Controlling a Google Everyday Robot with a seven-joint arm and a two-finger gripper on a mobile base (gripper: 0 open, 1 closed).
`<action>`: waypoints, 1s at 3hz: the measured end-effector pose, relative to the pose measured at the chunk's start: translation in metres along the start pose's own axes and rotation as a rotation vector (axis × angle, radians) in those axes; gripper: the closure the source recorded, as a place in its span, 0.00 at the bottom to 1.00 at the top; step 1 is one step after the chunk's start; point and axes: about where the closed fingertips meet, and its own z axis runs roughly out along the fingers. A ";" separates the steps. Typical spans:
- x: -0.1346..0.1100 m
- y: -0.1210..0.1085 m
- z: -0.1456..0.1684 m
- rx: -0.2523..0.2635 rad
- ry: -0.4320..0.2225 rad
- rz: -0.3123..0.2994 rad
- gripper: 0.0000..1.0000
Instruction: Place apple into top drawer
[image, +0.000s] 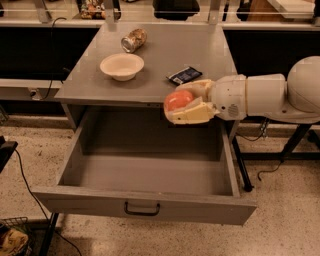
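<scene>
The apple (178, 100) is red-orange and sits between the cream fingers (192, 113) of my gripper (181, 102), which is shut on it. The white arm reaches in from the right. The gripper holds the apple in the air at the front edge of the grey tabletop, above the back right part of the top drawer (150, 172). The drawer is pulled wide open and nothing lies inside it. Its dark handle (142, 209) is centred on the front panel.
On the grey tabletop (165, 55) stand a cream bowl (122, 66), a brownish metal can (134, 40) lying on its side, and a small dark blue packet (184, 75). Cables and a basket lie on the speckled floor at the left.
</scene>
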 end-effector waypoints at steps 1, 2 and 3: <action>0.040 0.009 0.029 -0.026 0.039 0.040 1.00; 0.093 0.027 0.056 -0.050 0.073 0.085 1.00; 0.135 0.044 0.074 -0.066 0.091 0.115 1.00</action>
